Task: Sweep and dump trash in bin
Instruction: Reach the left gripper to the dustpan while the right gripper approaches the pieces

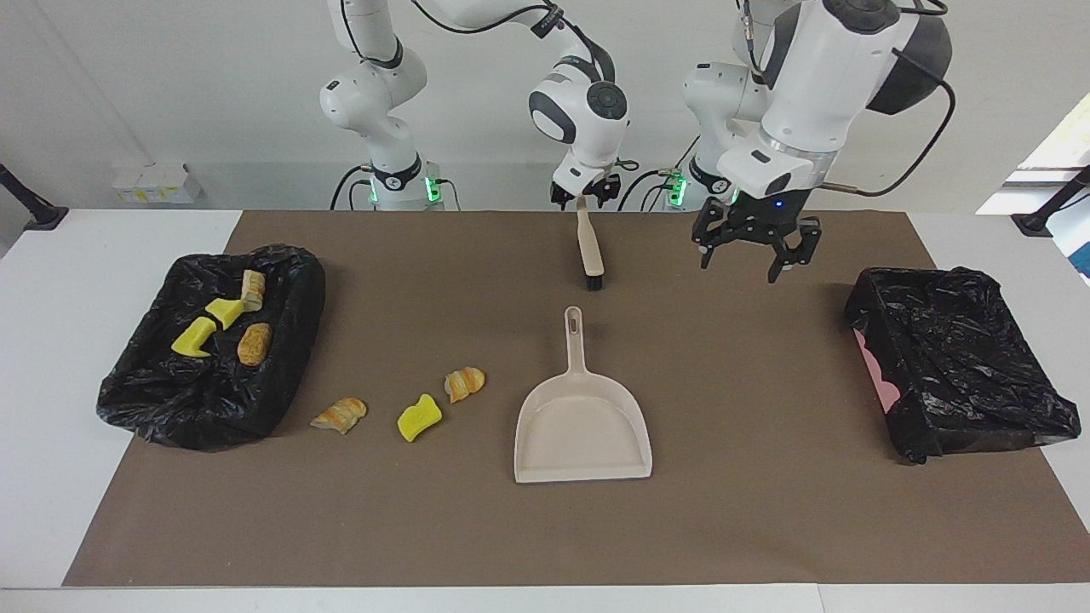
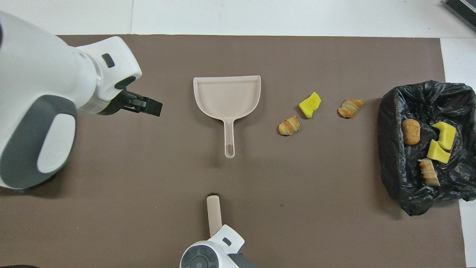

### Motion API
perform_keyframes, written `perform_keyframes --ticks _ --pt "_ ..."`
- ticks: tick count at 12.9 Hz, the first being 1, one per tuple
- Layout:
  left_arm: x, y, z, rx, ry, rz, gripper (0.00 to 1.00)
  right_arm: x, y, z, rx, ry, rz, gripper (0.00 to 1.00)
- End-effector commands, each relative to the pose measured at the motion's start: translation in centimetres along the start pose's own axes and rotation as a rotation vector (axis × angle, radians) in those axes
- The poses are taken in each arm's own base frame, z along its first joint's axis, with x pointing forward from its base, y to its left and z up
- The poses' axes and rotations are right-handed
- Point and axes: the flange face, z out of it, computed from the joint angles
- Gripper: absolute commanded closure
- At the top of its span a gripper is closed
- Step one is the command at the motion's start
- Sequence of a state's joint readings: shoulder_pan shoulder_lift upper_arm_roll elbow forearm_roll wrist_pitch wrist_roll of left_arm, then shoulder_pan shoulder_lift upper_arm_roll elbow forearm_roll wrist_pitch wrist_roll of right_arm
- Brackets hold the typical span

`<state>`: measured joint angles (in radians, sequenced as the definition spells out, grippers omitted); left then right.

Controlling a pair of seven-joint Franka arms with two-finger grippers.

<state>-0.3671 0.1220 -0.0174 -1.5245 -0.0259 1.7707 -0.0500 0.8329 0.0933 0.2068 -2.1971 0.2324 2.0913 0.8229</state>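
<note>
The right gripper (image 1: 585, 201) is closing on a beige hand brush (image 1: 589, 249), lying nearer the robots than the beige plastic dustpan (image 1: 582, 426). The left gripper (image 1: 751, 255), fingers spread and empty, approaches the dustpan from high up and well to one side, so grasping that seems next. Three trash scraps (image 1: 417, 408) lie on the brown mat beside the pan, four in the black-lined bin (image 1: 281, 358).

No legible text, label, brand, number or sign is found on any item in either view.
</note>
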Motion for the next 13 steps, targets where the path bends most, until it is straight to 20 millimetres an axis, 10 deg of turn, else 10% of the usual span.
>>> perform_keyframes --ticks 1,4,9,13 --pt "1.0 3.1 3.1 -0.033 -0.002 -0.051 0.00 -0.2 0.7 -0.4 0.047 -0.013 0.028 0.47" --pt "0.9 5.5 6.1 -0.051 -0.021 -0.038 0.00 0.7 1.2 -0.2 0.065 -0.043 0.067 1.00" --pt "0.6 13.3 15.3 -0.050 -0.027 -0.130 0.00 2.3 4.0 -2.3 0.038 -0.098 0.150 1.00" --pt "-0.8 16.7 20.0 -0.056 -0.017 -0.200 0.00 5.3 11.7 -6.4 0.015 -0.162 0.292 1.00"
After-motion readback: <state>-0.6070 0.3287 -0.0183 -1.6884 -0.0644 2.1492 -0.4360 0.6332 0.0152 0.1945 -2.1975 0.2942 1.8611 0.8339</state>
